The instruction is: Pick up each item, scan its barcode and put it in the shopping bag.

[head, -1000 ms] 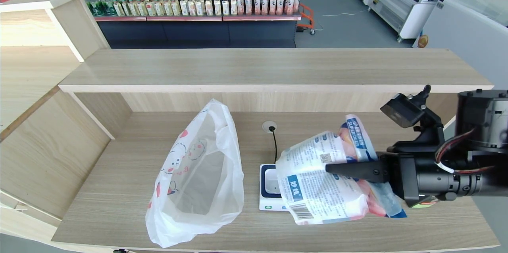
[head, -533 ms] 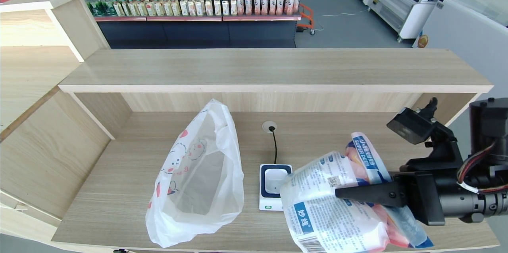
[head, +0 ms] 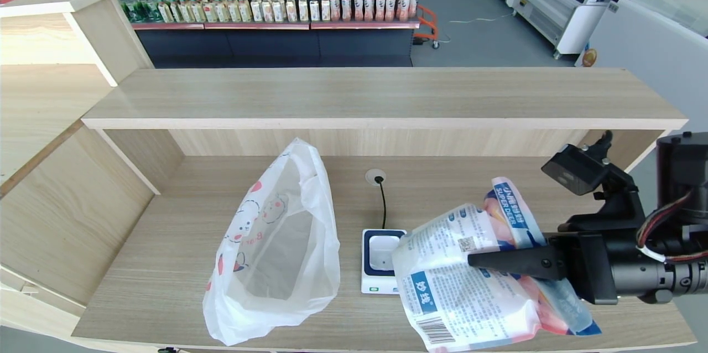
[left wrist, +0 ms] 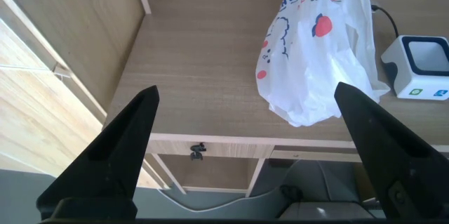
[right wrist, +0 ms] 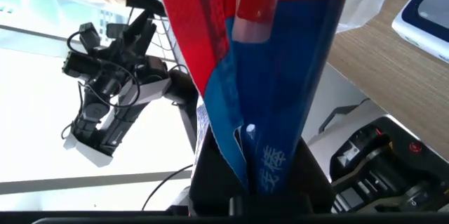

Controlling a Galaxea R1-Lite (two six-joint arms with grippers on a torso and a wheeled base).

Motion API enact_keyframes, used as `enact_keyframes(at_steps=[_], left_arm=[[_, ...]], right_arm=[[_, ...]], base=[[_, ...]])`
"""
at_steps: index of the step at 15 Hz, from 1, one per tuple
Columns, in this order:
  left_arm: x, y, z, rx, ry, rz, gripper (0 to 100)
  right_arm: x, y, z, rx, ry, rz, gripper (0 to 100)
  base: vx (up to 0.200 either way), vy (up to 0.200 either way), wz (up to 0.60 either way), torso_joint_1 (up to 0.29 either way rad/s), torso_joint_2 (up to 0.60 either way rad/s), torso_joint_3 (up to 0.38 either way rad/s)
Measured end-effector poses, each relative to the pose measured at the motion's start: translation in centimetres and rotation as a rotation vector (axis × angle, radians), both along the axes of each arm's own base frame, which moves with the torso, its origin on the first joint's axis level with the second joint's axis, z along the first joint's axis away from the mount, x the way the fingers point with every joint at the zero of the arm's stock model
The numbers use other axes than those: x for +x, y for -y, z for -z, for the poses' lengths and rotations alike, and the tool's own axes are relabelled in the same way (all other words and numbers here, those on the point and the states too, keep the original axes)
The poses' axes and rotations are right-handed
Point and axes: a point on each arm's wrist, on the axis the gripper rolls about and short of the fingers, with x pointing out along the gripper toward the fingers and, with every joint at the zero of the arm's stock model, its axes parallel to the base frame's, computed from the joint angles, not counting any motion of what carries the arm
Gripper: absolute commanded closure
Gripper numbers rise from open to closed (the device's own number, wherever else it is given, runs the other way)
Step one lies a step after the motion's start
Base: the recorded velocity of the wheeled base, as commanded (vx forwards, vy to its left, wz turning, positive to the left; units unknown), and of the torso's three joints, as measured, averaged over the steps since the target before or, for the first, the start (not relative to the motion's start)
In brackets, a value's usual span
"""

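Hanging by the counter's near edge, the left gripper (left wrist: 247,94) has its fingers spread wide with nothing between them. The white shopping bag (head: 276,242) slumps on the wooden counter (head: 166,264), its mouth gaping toward the robot. It sits at 9 o'clock from the barcode scanner (head: 380,258), just beside it. The printed snack packet (head: 470,275) hangs at the scanner's 4 o'clock, above the counter, and in the head view its left edge overlaps the scanner's right rim. The right gripper (head: 482,262) is clamped across the packet's middle, one finger lying over its top face.

A second ago the packet covered part of the scanner's window. It then swung off toward 5 o'clock and has now come back a little toward the scanner. Its barcode (head: 435,331) sits at the packet's near corner, facing up rather than down at the window. I judge the scan to be unfinished or being retried, with bagging at 9 o'clock to follow.
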Motion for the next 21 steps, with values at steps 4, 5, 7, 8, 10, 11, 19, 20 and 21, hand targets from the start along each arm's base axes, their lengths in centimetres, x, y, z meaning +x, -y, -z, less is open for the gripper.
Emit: enact_keyframes(at_steps=[4,5,7,8,10,11,19,20,21], left_arm=[[0.0,0.0,0.0,0.0,0.0,0.0,0],[0.0,0.0,0.0,0.0,0.0,0.0,0],[0.0,0.0,0.0,0.0,0.0,0.0,0],[0.0,0.0,0.0,0.0,0.0,0.0,0],[0.0,0.0,0.0,0.0,0.0,0.0,0],[0.0,0.0,0.0,0.0,0.0,0.0,0],[0.0,0.0,0.0,0.0,0.0,0.0,0],[0.0,0.0,0.0,0.0,0.0,0.0,0],[0.0,0.0,0.0,0.0,0.0,0.0,0]], right_arm=[[0.2,0.2,-0.1,0.002,0.006,0.011,100],[0.2,0.2,-0.1,0.002,0.008,0.013,100],[0.2,0.2,-0.1,0.001,0.007,0.013,100],[0.2,0.2,-0.1,0.0,0.005,0.013,100],[0.1,0.3,-0.1,-0.005,0.036,0.007,100],[0.1,0.3,-0.2,-0.02,0.111,0.001,100],[0.3,8.8,1.0,-0.765,0.873,0.396,100],[-0.8,9.5,1.4,-0.827,0.88,0.421,100],[-1.9,9.9,2.0,-0.892,0.896,0.405,100]], base=[[0.0,0.0,0.0,0.0,0.0,0.0],[0.0,0.0,0.0,0.0,0.0,0.0],[0.0,0.0,0.0,0.0,0.0,0.0],[0.0,0.0,0.0,0.0,0.0,0.0],[0.0,0.0,0.0,0.0,0.0,0.0],[0.0,0.0,0.0,0.0,0.0,0.0],[0.0,0.0,0.0,0.0,0.0,0.0],[0.0,0.0,0.0,0.0,0.0,0.0],[0.0,0.0,0.0,0.0,0.0,0.0]])
